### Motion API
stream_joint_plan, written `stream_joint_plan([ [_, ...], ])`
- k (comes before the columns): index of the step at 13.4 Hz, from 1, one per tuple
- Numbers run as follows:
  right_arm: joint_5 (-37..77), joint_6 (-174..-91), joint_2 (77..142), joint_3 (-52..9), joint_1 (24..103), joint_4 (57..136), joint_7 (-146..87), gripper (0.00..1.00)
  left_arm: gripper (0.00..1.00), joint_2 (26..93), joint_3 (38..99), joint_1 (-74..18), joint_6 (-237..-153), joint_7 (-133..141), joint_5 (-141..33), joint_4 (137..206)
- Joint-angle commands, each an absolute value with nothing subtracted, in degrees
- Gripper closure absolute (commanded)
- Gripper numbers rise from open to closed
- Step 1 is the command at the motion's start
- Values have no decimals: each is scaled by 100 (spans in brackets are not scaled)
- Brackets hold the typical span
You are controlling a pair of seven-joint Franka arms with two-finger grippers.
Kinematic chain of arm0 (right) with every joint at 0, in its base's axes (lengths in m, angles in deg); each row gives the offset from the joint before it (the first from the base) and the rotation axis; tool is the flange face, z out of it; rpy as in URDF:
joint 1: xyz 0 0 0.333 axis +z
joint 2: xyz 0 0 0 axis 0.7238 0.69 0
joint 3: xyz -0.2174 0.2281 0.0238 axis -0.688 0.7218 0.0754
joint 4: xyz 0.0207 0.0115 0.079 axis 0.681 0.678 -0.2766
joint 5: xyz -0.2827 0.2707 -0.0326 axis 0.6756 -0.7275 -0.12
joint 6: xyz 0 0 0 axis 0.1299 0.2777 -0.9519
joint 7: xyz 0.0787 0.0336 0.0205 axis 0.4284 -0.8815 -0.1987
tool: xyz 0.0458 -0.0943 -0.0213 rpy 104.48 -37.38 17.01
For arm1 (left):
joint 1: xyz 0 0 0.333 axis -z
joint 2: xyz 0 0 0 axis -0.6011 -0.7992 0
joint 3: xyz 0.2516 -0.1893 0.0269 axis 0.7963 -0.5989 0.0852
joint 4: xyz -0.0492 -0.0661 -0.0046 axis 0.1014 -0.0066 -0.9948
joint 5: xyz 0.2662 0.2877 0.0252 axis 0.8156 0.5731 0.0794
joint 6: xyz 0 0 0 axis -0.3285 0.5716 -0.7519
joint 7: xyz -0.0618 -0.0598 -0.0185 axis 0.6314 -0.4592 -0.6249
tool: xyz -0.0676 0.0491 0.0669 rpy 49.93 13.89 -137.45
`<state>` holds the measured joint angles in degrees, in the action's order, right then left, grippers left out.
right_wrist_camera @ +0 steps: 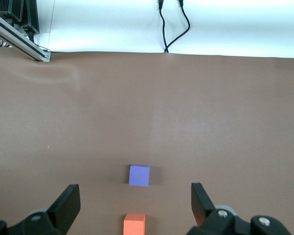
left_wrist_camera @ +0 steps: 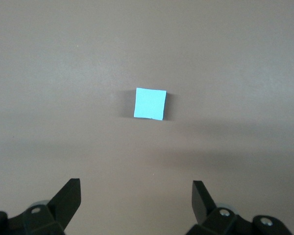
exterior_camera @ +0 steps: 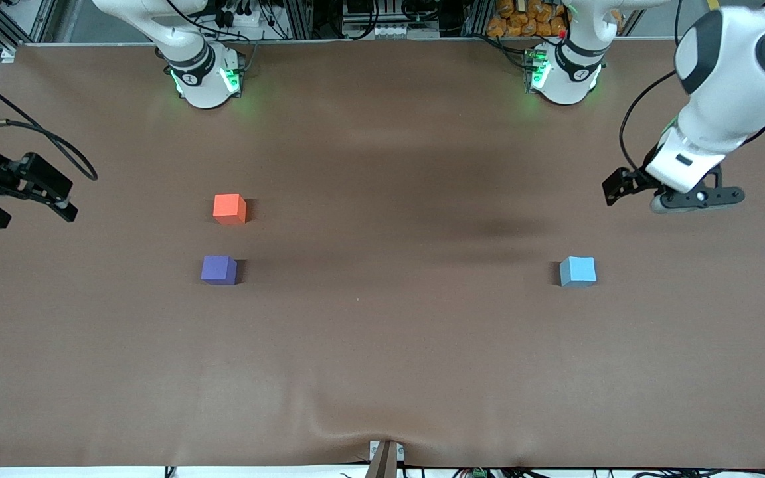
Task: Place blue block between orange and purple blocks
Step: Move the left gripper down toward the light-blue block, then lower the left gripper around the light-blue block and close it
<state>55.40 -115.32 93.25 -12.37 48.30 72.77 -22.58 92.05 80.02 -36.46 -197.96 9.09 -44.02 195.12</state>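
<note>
The sky-blue block (exterior_camera: 578, 271) (left_wrist_camera: 150, 104) rests on the brown table toward the left arm's end. Up in the air, my left gripper (exterior_camera: 618, 188) (left_wrist_camera: 137, 196) hangs open and empty over the table beside that block. At the right arm's end sit the orange block (exterior_camera: 230, 208) (right_wrist_camera: 134, 224) and the purple block (exterior_camera: 218, 270) (right_wrist_camera: 139, 175), the purple one nearer the front camera, with a gap of about one block between them. My right gripper (exterior_camera: 36, 218) (right_wrist_camera: 135, 198) is open and empty, high over the table toward the right arm's end.
The two arm bases (exterior_camera: 204, 76) (exterior_camera: 563, 73) stand along the table's edge farthest from the front camera. A small fixture (exterior_camera: 384, 458) sticks up at the edge nearest that camera. Black cables (right_wrist_camera: 174, 24) and a metal rail (right_wrist_camera: 19, 36) lie off the table.
</note>
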Motion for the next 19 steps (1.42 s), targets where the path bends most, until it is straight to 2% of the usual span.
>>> stream_joint_plan([
  [1, 5556, -11763, 9420, -1189, 4743, 7168, -2292, 0, 0, 8943, 7978, -3721, -20425, 824, -4425, 19734],
  [5, 5547, -11965, 9508, -1189, 4637, 7168, -2283, 0, 0, 8513, 7978, -3818, -21463, 763, -4425, 20113],
  [10, 5538, -12001, 9578, -1189, 4646, 7168, -2301, 0, 0, 7661, 7969, -3950, -22334, 387, -4425, 20035],
  [14, 5538, -12001, 9578, -1189, 4637, 7168, -2309, 0, 0, 6843, 7969, -3880, -22406, 288, -4425, 19421],
  [19, 5547, -11992, 9578, -1189, 4637, 7168, -2309, 0, 0, 6350, 7969, -3792, -22414, 271, -4425, 19165],
])
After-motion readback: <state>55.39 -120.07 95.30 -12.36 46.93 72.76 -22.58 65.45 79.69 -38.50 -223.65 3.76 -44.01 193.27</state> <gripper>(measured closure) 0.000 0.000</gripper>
